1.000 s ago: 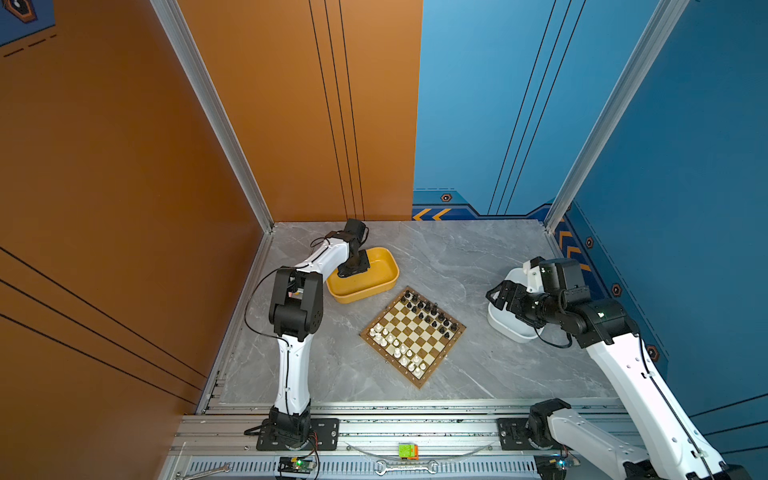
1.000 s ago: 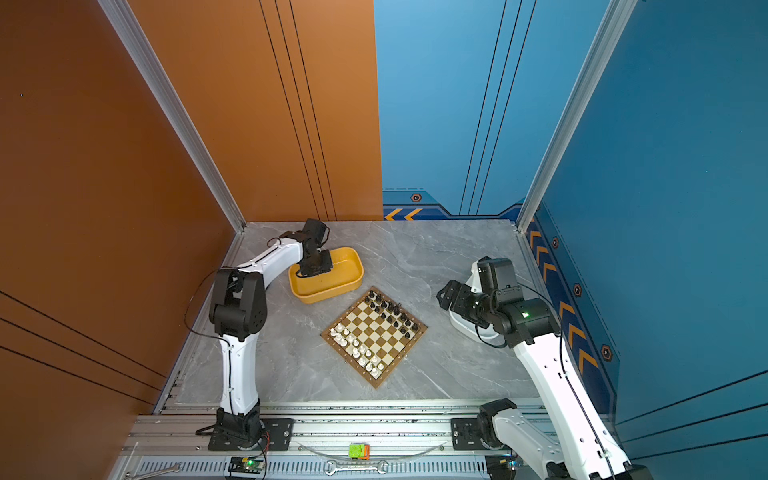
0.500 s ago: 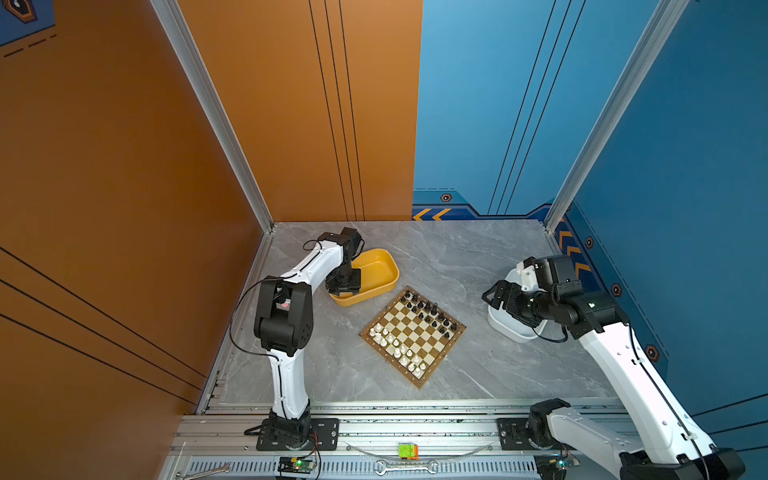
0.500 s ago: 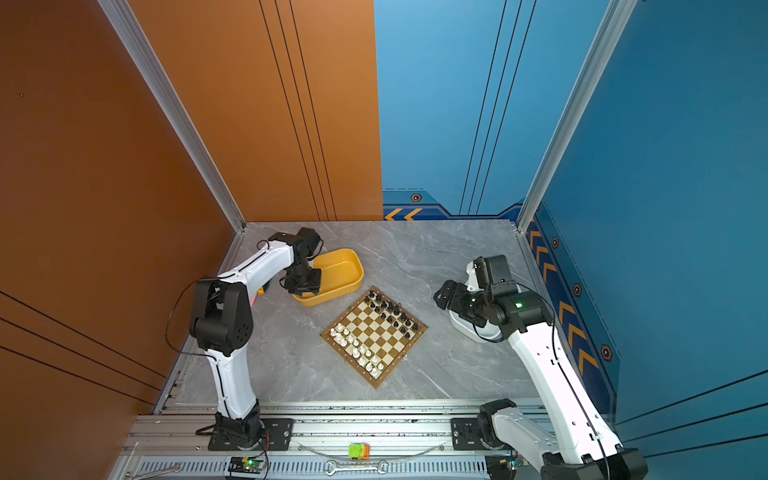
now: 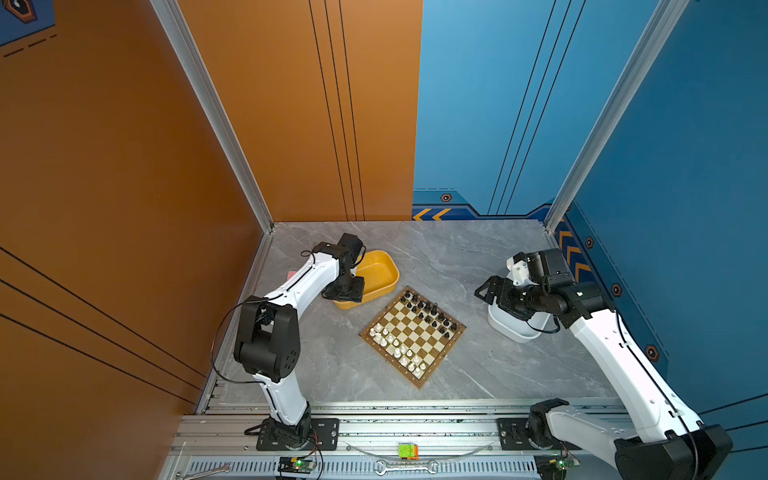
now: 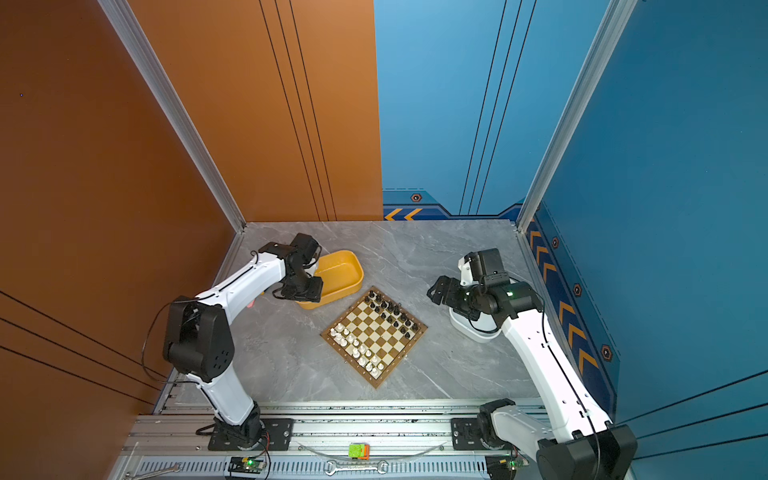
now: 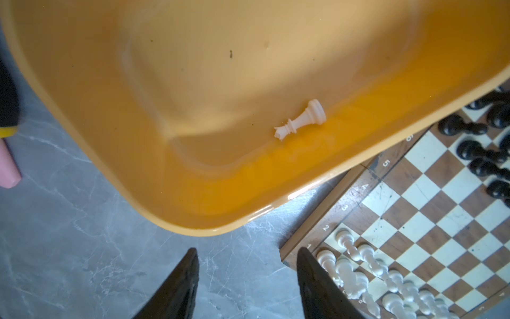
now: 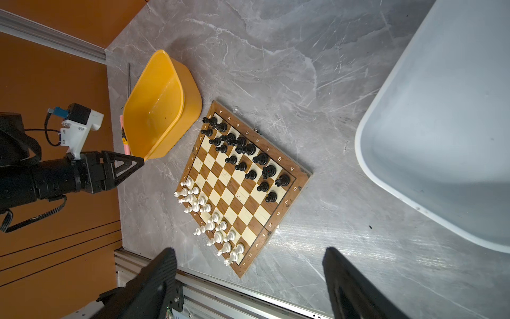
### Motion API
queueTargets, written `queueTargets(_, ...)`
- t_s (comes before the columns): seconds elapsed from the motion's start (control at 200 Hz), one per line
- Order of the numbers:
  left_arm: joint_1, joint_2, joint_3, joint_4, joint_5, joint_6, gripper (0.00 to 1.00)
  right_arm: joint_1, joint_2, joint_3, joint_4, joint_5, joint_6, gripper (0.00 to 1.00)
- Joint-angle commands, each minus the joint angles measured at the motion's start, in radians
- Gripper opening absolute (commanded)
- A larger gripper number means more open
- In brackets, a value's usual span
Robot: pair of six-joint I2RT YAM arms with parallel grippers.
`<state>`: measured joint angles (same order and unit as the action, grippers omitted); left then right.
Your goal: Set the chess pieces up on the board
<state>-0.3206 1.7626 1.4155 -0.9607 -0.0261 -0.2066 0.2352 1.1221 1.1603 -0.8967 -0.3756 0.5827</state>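
Left pincer [image 7: 247, 251]: jaws parted, nothing between them but bare tabletop [image 7: 82, 248]. It hangs just outside the rim of the yellow tray [image 7: 193, 193], near a corner of the board [image 7: 309, 234]. One white chess piece [image 7: 300, 121] lies on its side inside that tray, against the wall nearest the board and well apart from my left pincer. Right pincer [image 8: 249, 250]: jaws spread wide and empty, beside the white tray [image 8: 441, 138], well apart from the board. On the board, white pieces [image 8: 209, 221] crowd two rows along one edge and black pieces [image 8: 242, 154] line the opposite edge; middle squares are bare. I cannot tell the piece types.
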Motion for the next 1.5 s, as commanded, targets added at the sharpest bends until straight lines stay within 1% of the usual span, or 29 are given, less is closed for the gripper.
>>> queueTargets(0.0,-0.02,-0.014,-0.05,0.084,0.03,0.071,0.61,-0.011,-0.013,0.012,0.01,-0.031,-0.033,0.86)
queueTargets(0.22,-0.023,0.074,-0.051,0.152,0.024,0.11,0.61,-0.043,-0.026,0.023,-0.011,-0.052,-0.061,0.86)
queueTargets(0.381,-0.024,0.127,-0.01,0.152,0.018,0.109,0.57,-0.08,-0.057,0.01,-0.035,-0.066,-0.077,0.86)
queueTargets(0.471,-0.025,0.141,0.013,0.151,0.025,0.11,0.47,-0.104,-0.074,0.002,-0.045,-0.073,-0.084,0.86)
queueTargets(0.491,-0.026,0.143,0.018,0.151,0.025,0.111,0.43,-0.107,-0.077,0.0,-0.047,-0.075,-0.086,0.86)
queueTargets(0.551,-0.025,0.152,0.048,0.133,0.015,0.106,0.25,-0.121,-0.086,-0.004,-0.049,-0.081,-0.089,0.86)
queueTargets(0.611,-0.022,0.162,0.093,0.104,0.007,0.092,0.16,-0.131,-0.089,-0.008,-0.05,-0.086,-0.09,0.86)
queueTargets(0.651,-0.018,0.171,0.129,0.085,0.02,0.081,0.14,-0.135,-0.09,-0.01,-0.048,-0.09,-0.093,0.86)
queueTargets(0.721,-0.006,0.185,0.199,0.042,0.042,0.048,0.14,-0.141,-0.085,-0.009,-0.049,-0.094,-0.096,0.86)
queueTargets(0.776,0.008,0.196,0.255,0.014,0.082,0.019,0.13,-0.142,-0.084,-0.008,-0.048,-0.097,-0.098,0.86)
queueTargets(0.881,0.026,0.196,0.303,0.01,0.155,-0.018,0.11,-0.145,-0.083,-0.008,-0.045,-0.097,-0.099,0.86)
queueTargets(1.017,0.036,0.215,0.321,0.012,0.17,-0.019,0.12,-0.148,-0.082,-0.016,-0.038,-0.101,-0.098,0.86)
queueTargets(1.097,0.043,0.237,0.321,0.013,0.164,-0.019,0.2,-0.149,-0.081,-0.016,-0.033,-0.101,-0.096,0.86)
queueTargets(1.152,0.045,0.251,0.322,0.018,0.161,-0.019,0.3,-0.151,-0.079,-0.016,-0.031,-0.101,-0.095,0.86)
queueTargets(1.192,0.047,0.259,0.324,0.021,0.16,-0.02,0.36,-0.151,-0.078,-0.015,-0.03,-0.104,-0.093,0.86)
queueTargets(1.367,0.047,0.258,0.344,0.035,0.141,-0.045,0.46,-0.152,-0.068,-0.009,-0.031,-0.103,-0.089,0.86)
queueTargets(1.442,0.047,0.247,0.351,0.038,0.1,-0.067,0.48,-0.152,-0.062,0.0,-0.031,-0.103,-0.087,0.86)
queueTargets(1.497,0.042,0.235,0.35,0.048,0.06,-0.057,0.49,-0.152,-0.055,0.007,-0.031,-0.103,-0.089,0.86)
